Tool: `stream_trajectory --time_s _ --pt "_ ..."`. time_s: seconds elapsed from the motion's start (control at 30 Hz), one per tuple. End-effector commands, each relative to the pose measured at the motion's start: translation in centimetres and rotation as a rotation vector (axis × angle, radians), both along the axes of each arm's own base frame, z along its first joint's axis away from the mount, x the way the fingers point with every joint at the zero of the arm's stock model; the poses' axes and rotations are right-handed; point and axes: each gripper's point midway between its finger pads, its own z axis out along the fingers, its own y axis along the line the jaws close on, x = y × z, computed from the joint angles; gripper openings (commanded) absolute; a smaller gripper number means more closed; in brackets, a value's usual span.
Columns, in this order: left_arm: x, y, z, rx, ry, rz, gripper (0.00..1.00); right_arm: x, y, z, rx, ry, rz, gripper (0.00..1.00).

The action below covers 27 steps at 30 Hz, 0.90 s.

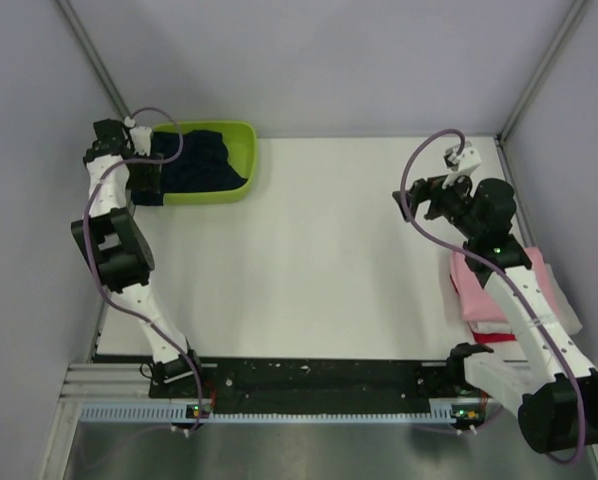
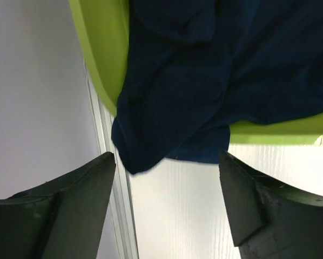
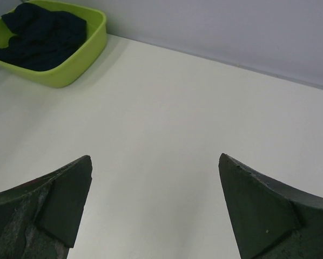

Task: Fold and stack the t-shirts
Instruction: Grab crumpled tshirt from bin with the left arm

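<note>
A dark navy t-shirt (image 1: 201,158) lies crumpled in a lime green tub (image 1: 241,140) at the table's far left. One corner hangs over the tub's near rim onto the table. In the left wrist view the navy t-shirt (image 2: 204,81) drapes over the tub (image 2: 99,59), just ahead of my open, empty left gripper (image 2: 167,162). My left gripper (image 1: 147,185) is at the tub's near-left corner. Folded pink, white and red t-shirts (image 1: 479,285) are stacked at the right edge, partly hidden by the right arm. My right gripper (image 1: 419,200) is open and empty above the table.
The white table (image 1: 329,250) lies between the tub and the stack. The right wrist view shows the tub (image 3: 69,67) with the navy shirt (image 3: 42,35) far off beyond my right gripper (image 3: 155,162). Grey walls enclose the table on three sides.
</note>
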Motion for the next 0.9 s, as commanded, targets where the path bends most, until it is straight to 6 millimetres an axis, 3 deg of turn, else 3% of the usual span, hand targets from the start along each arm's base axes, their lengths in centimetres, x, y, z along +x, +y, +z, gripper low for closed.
stream_trajectory --time_s 0.0,0.13,0.2,0.27,0.3,0.33,0.4,0.5,0.6,0.67,0.73,0.8,0.87 --pt "3.6 -0.4 1.0 -0.053 -0.094 -0.026 0.71 -0.3 -0.6 2.6 -0.028 -0.055 -0.038 0.99" --pt "3.4 -0.3 0.4 -0.065 -0.05 -0.014 0.44 -0.5 -0.9 3.2 -0.038 -0.07 -0.048 0.99" --pt "3.1 0.1 0.4 -0.048 -0.038 0.0 0.4 -0.4 -0.9 3.5 -0.038 -0.07 -0.048 0.99" --pt "2.7 0.3 0.4 -0.029 -0.022 -0.003 0.29 -0.4 -0.8 4.0 -0.036 -0.079 -0.044 0.99" --pt "2.5 0.5 0.4 -0.017 -0.019 0.003 0.06 -0.5 -0.7 4.1 -0.036 -0.082 -0.042 0.99" --pt "2.4 0.9 0.7 0.002 -0.019 0.013 0.0 -0.4 -0.7 4.1 -0.034 -0.084 -0.042 0.99" --pt "2.2 1.1 1.8 0.021 -0.033 0.017 0.0 -0.4 -0.7 4.3 -0.032 -0.09 -0.041 0.99" --pt "2.4 0.2 5.0 0.016 -0.115 -0.015 0.0 -0.4 -0.6 4.5 -0.025 -0.091 -0.043 0.99" --pt "2.8 -1.8 11.2 0.026 -0.279 -0.062 0.0 -0.2 -0.7 4.9 -0.009 -0.092 -0.068 0.99" --pt "2.6 -4.5 16.4 0.039 -0.392 -0.104 0.0 -0.3 -0.7 5.3 0.002 -0.094 -0.081 0.99" --pt "0.9 -9.8 22.6 0.033 -0.5 -0.21 0.0 -0.4 -0.3 5.5 0.018 -0.094 -0.073 0.99" --pt "-2.3 -16.7 29.4 0.012 -0.644 -0.379 0.0 -0.5 0.2 5.5 0.035 -0.088 -0.064 0.99" --pt "-7.9 -23.9 36.3 -0.039 -0.82 -0.577 0.0 -0.6 0.8 5.5 0.05 -0.088 -0.041 0.99"
